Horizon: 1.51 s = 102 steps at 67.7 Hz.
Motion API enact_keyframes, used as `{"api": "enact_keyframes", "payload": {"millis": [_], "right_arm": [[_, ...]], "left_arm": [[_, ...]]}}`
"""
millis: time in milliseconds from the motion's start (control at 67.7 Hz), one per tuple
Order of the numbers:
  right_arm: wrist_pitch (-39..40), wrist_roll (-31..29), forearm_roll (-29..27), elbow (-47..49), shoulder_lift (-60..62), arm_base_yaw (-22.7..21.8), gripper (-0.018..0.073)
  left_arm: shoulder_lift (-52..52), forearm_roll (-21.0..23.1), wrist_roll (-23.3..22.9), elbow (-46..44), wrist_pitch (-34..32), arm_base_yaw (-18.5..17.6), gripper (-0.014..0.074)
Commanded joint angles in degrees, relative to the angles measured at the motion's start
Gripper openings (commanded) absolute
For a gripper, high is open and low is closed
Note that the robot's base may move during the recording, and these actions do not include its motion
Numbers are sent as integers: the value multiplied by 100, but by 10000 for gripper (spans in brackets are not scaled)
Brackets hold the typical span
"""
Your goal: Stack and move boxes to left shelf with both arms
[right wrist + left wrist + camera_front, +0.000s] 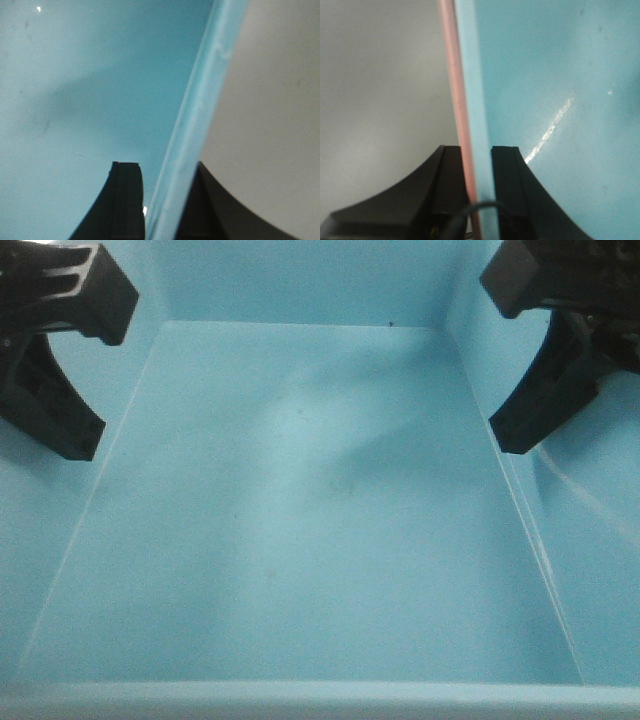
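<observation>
Blue bin (300, 510), left end effector (479, 162) clamping its wall, right end effector (164, 182) likewise

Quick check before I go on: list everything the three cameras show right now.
blue bin: one, light sky blue, its inside fills the front view.
pink bin: one, salmon pink, only an edge shows, flush against the blue bin's outer wall.
pale background: one, grey-white, beyond the bins; too blurred to identify.
left end effector: one, black, clamped over both bins' walls.
right end effector: one, black, clamped over the blue bin's wall.
</observation>
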State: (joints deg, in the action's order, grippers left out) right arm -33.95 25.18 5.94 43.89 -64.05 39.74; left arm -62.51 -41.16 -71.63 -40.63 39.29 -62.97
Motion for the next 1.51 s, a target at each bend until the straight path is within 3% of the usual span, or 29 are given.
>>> {"api": "enact_keyframes", "payload": {"millis": [0, 1492], "right_arm": [[409, -174, 376, 186, 172, -64, 36], [404, -174, 376, 186, 172, -64, 36]], "left_arm": [[193, -467, 154, -178, -204, -57, -3], [193, -467, 154, -178, -204, -57, -3]]}}
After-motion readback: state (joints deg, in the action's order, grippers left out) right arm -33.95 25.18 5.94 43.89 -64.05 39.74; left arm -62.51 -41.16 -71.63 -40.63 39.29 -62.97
